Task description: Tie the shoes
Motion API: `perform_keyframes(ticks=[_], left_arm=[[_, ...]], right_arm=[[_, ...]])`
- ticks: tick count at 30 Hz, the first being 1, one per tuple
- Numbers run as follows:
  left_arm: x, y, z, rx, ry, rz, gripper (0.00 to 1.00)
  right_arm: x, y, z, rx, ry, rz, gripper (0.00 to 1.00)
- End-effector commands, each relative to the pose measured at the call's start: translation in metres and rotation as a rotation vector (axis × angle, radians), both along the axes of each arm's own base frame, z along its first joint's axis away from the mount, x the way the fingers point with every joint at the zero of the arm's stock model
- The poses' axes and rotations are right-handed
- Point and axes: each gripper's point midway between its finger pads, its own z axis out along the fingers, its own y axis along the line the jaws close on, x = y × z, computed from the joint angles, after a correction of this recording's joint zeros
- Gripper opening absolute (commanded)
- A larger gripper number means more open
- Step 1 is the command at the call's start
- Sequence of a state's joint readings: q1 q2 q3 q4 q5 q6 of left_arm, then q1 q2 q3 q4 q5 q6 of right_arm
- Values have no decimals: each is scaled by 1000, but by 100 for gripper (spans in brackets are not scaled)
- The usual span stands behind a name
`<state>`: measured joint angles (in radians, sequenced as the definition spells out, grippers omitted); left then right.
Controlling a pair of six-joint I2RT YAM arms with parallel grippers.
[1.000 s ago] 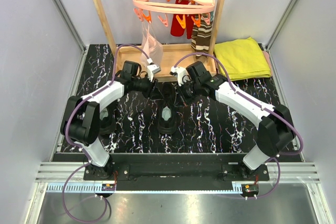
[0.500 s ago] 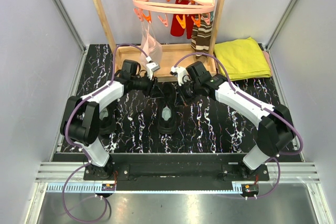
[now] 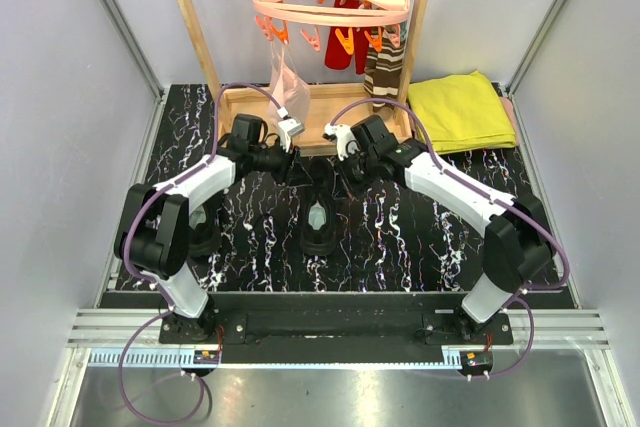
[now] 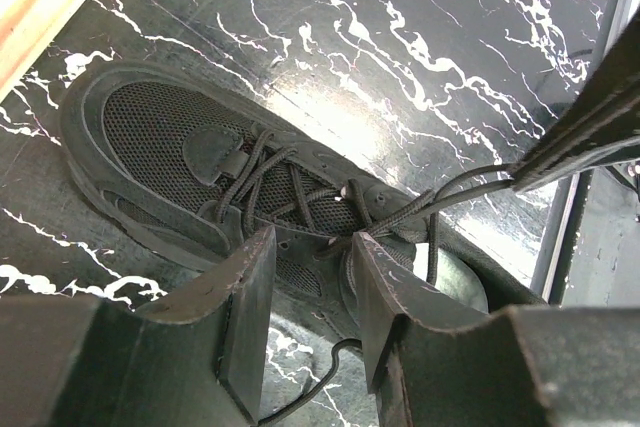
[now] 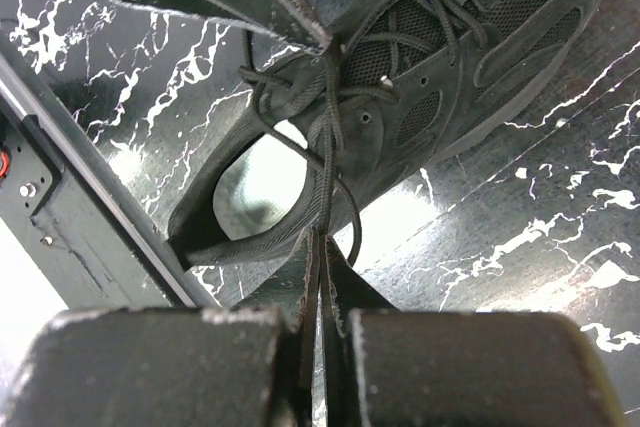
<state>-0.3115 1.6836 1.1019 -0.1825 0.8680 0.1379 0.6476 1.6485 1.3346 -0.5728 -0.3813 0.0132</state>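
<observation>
One black mesh shoe [image 3: 319, 217] lies in the middle of the black marbled surface [image 3: 420, 237], its toe pointing away from the arm bases. A second shoe [image 3: 205, 230] lies at the left, partly hidden under the left arm. Both tools hang close above the middle shoe. The right tool [image 5: 322, 245] is pressed closed on a thin black lace [image 5: 327, 152], which runs tight from the eyelets into its fingers. The left tool [image 4: 308, 247] stands with a narrow gap, over the laced part of the shoe, and nothing is clearly pinched in it. A yellow cloth [image 3: 460, 112] lies far right.
</observation>
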Motion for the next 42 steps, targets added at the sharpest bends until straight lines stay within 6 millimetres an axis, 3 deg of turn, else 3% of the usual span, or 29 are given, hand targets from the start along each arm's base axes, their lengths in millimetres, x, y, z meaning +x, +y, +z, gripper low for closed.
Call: perform_keyframes(ticks=[1,9,16,24,29,42], left_arm=[[3,-1,25,-37,-91,-9,40],[2,2,23,-39,-81,22,40],[13,15,27,-52,-73,88,41],[14,16,29,-123,37,112,54],[12,11,20,-166,188,148,57],[9,21,-4,-165,331,224,53]], right_arm=[[18,7,18,28,-50,-39,0],[26,13,16,37,-44,-49,0],[29,18,11,38,-34,-46,0],[37,23,5,38,-32,-49,0],[41,26,4,45,-36,-54,0],[43,30,1,48,-26,-44,0]])
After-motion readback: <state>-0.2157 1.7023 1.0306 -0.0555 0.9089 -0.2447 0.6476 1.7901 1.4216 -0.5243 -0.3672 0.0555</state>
